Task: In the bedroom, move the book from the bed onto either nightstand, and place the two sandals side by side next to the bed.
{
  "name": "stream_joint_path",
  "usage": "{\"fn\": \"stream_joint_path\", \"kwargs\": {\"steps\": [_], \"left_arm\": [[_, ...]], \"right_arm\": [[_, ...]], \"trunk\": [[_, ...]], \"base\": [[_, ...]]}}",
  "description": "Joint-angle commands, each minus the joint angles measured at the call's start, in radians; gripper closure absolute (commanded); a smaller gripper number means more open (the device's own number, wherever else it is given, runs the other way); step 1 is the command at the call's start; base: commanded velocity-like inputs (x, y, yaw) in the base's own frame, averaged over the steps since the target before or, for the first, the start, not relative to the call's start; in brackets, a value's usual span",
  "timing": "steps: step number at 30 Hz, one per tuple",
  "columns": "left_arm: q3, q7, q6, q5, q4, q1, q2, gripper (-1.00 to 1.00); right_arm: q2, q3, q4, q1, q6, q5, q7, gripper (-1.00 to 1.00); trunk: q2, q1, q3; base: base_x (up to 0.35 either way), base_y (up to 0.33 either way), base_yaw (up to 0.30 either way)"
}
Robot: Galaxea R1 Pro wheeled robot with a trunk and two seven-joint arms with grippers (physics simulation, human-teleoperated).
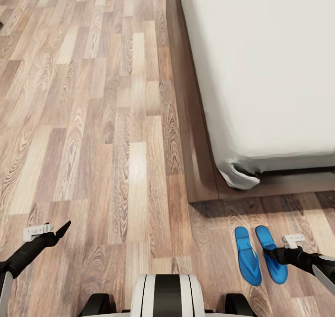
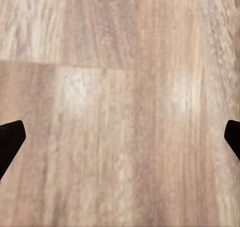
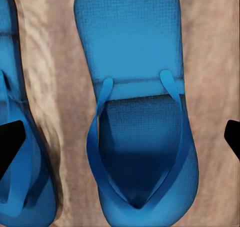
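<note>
Most of the head view is wood-plank floor point(image 1: 93, 121), with the bed point(image 1: 265, 65) beyond the right arm's fingers: a pale-grey mattress on a dark-brown platform base point(image 1: 195, 158) whose corner juts toward the robot. Two blue sandals point(image 1: 260, 255) lie side by side on the floor, parallel and just apart, near the bed's platform corner but not touching it. The right fingers point(image 1: 269, 252) hang directly over the right-hand sandal point(image 3: 137, 122); in the right wrist view their dark tips stand spread wide, one to each side of that sandal, gripping nothing, while the other sandal point(image 3: 22, 187) lies partly under the left tip. The left fingers point(image 2: 120, 144) hover over bare planks, well apart from the sandals, likewise spread with nothing between them.
</note>
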Motion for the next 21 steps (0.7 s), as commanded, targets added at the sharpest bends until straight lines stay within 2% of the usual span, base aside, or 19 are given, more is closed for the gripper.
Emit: {"fn": "stream_joint_path", "kwargs": {"steps": [1, 13, 21], "left_arm": [[0.003, -0.007, 0.009, 0.000, -0.001, -0.001, 0.000, -1.00], [0.003, -0.005, 0.009, -0.002, 0.002, -0.001, -0.020, -1.00], [0.003, -0.006, 0.009, -0.020, 0.023, -0.001, -0.022, -1.00]], "right_arm": [[-0.001, 0.004, -0.001, -0.001, 0.004, -0.009, -0.001, -1.00], [-0.001, 0.003, 0.002, 0.000, -0.012, -0.014, 0.000, -1.00], [-0.004, 0.001, 0.002, 0.004, -0.114, -0.022, 0.004, -1.00]], "trunk": [[0.000, -0.001, 0.003], [0.003, -0.006, 0.050], [0.005, -0.010, 0.081]], "base": [[0.000, 0.000, 0.000], [0.000, 0.000, 0.000], [0.000, 0.000, 0.000]]}}
